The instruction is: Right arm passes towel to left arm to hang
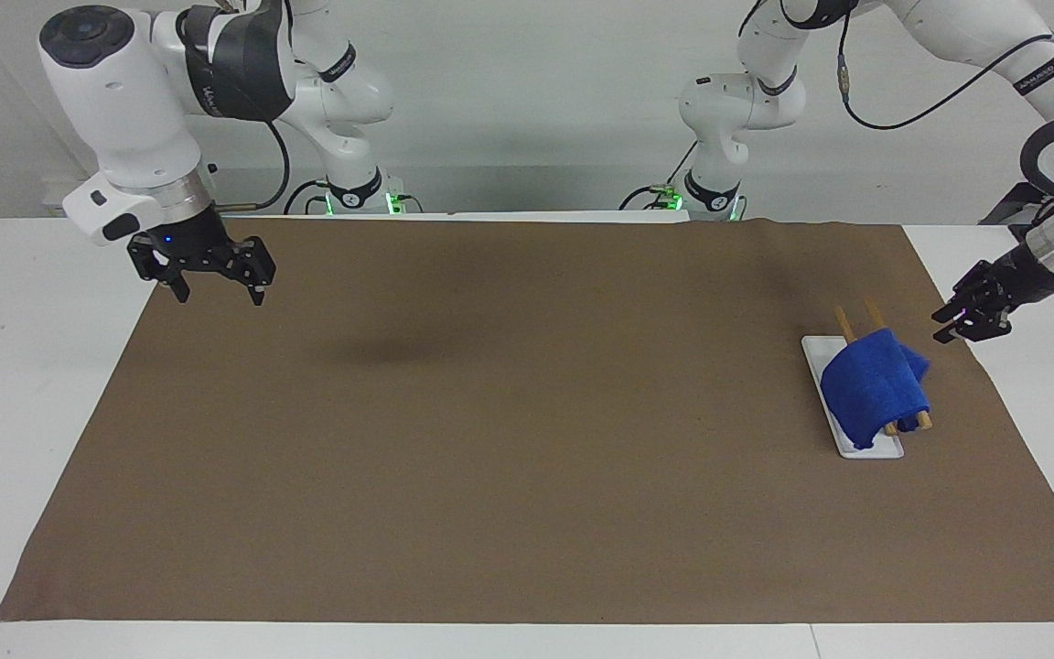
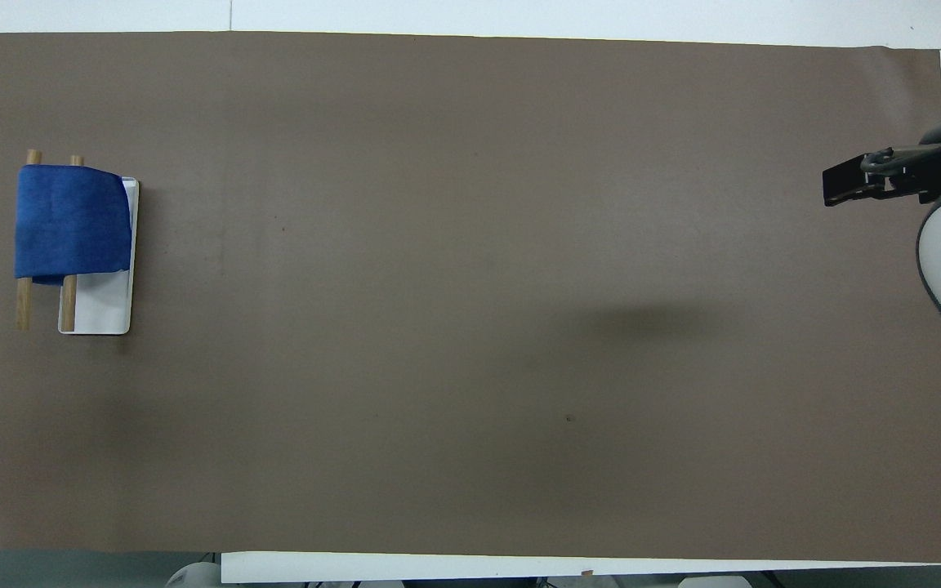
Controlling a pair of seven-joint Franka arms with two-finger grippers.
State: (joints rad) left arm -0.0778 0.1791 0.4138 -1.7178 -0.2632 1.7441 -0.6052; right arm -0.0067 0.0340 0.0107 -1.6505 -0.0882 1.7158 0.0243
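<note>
Towel draped over rack bars; left gripper apart beside it, open.

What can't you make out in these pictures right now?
- Rack rails: their middle is covered by the towel in both views.
- Left gripper: cut off by the overhead view's edge.
- Towel's corner loop: too small to find in either view.
- Right gripper: partly hidden by its own arm in the overhead view.

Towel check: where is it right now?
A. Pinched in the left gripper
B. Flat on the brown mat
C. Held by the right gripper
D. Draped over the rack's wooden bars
D: the towel hangs over the wooden bars, and the left gripper is clear of it.
</note>
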